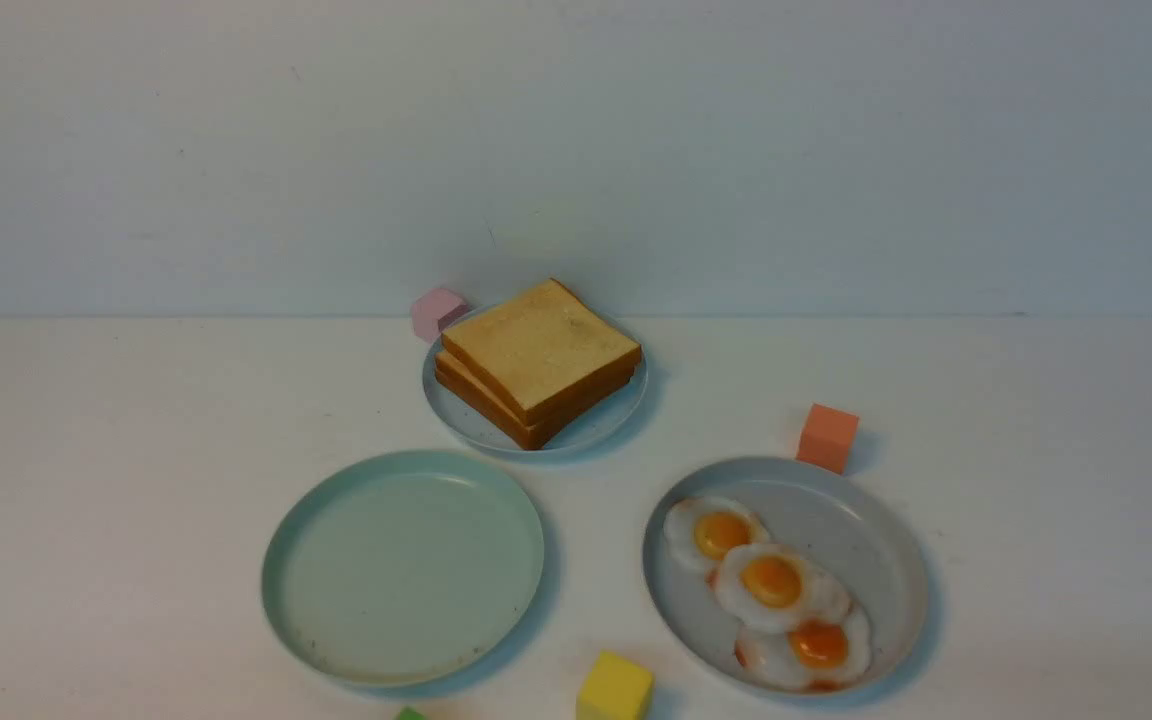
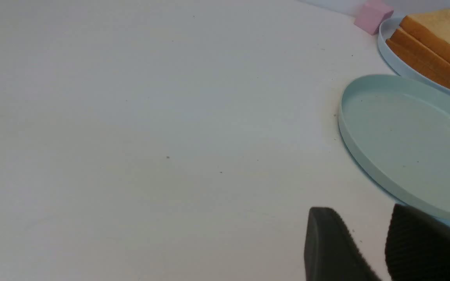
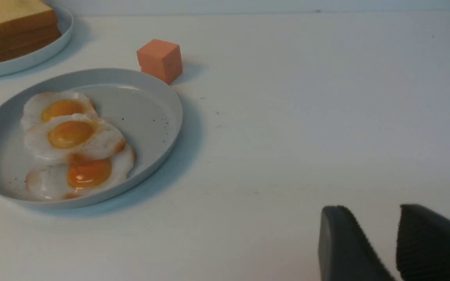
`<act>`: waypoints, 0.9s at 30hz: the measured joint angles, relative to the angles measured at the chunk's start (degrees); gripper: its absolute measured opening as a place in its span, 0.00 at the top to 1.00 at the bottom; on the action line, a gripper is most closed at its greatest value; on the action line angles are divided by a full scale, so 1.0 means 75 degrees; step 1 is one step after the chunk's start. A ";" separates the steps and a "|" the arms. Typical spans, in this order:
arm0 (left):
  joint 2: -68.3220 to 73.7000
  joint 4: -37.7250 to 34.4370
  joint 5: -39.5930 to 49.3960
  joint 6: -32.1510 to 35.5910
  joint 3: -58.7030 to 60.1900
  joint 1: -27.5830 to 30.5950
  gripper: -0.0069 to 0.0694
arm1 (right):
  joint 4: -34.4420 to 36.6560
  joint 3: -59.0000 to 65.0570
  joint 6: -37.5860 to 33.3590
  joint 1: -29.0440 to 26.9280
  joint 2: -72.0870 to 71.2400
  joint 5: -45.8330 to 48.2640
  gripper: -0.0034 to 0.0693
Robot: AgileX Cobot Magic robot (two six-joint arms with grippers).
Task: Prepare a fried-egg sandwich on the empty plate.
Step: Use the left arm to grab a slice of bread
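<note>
The left gripper (image 2: 365,212) and right gripper (image 3: 373,210) hung open over the counter (image 1: 86,500), holding nothing. The empty green plate (image 1: 401,570) lay near the front edge. Stacked toast (image 1: 539,360) sat on a blue plate (image 1: 596,432) by the back edge, and three eggs (image 1: 771,585) on a grey plate (image 1: 876,540) front right.

Left tool (image 2: 369,253): two dark fingers a little apart, empty.
Right tool (image 3: 383,253): two dark fingers a little apart, empty.
</note>
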 joint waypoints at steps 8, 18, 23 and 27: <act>0.0000 0.0000 0.0000 0.0000 0.0000 0.0000 0.60 | 0.0000 0.0000 0.0000 0.0000 0.0000 0.0000 0.62; 0.0000 0.0000 0.0000 0.0000 0.0000 0.0000 0.60 | 0.0000 0.0000 0.0000 0.0000 0.0000 0.0000 0.62; 0.0000 0.0000 0.0000 0.0000 0.0000 0.0000 0.60 | 0.0000 0.0000 0.0000 0.0000 0.0000 0.0000 0.62; 0.0000 -0.0318 -0.0522 -0.0173 0.0000 0.0000 0.60 | 0.0000 0.0000 0.0000 0.0000 0.0000 0.0000 0.62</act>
